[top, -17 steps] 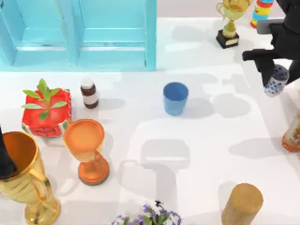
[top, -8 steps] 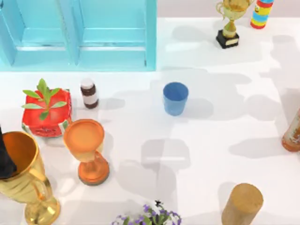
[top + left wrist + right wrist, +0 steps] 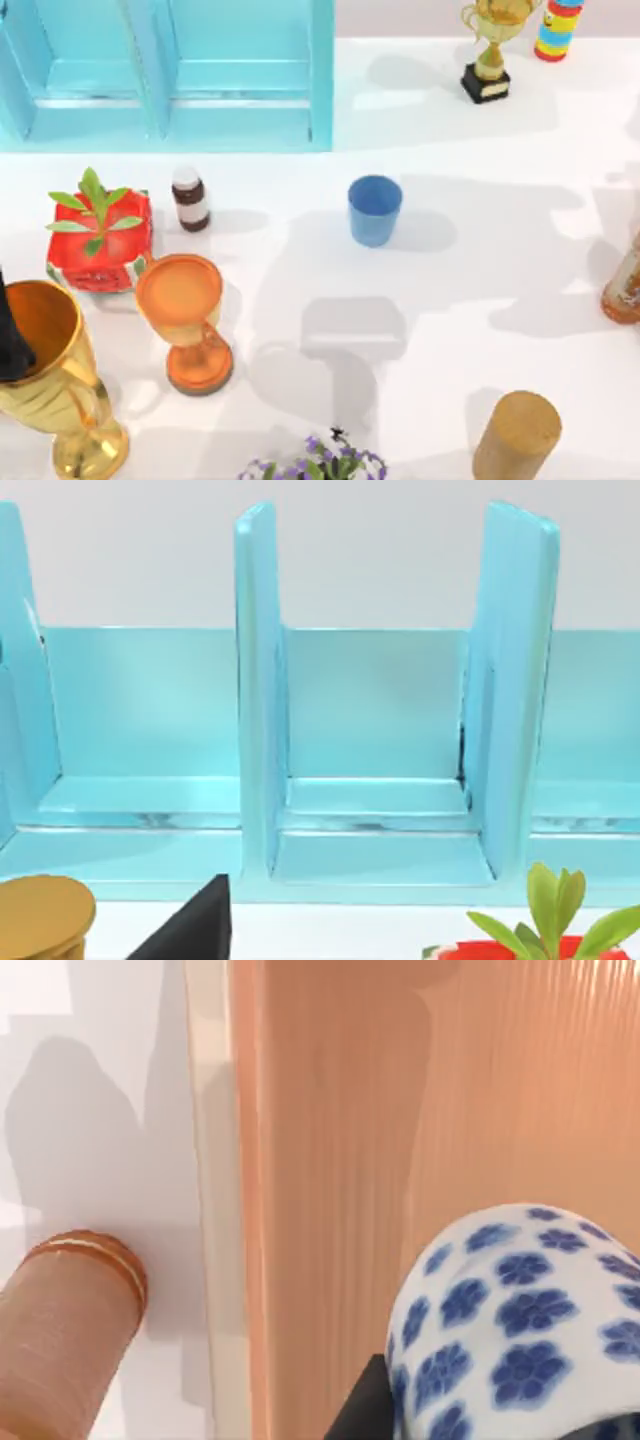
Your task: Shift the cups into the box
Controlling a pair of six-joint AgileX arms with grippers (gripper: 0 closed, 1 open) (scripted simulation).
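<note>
While the blue cup (image 3: pixel 375 209) stands free, the right fingers (image 3: pixel 372 1405) grip the floral cup (image 3: pixel 510 1325).

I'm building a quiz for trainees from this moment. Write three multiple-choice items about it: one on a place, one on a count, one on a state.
1. Where does the plain blue tumbler stand?
A. on the white table, outside the box
B. in the box's left compartment
C. on the small red box

2. How many compartments of the large light turquoise box hold a cup?
A. two
B. one
C. none

3. What is with the white cup with blue flowers?
A. lying on the table by the orange goblet
B. close before the right wrist camera, dark gripper parts beside it
C. standing in the box

Answers: 1 A, the top view shows it on bare table below the box. 2 C, both visible compartments are bare. 3 B, the right wrist view shows this.
</note>
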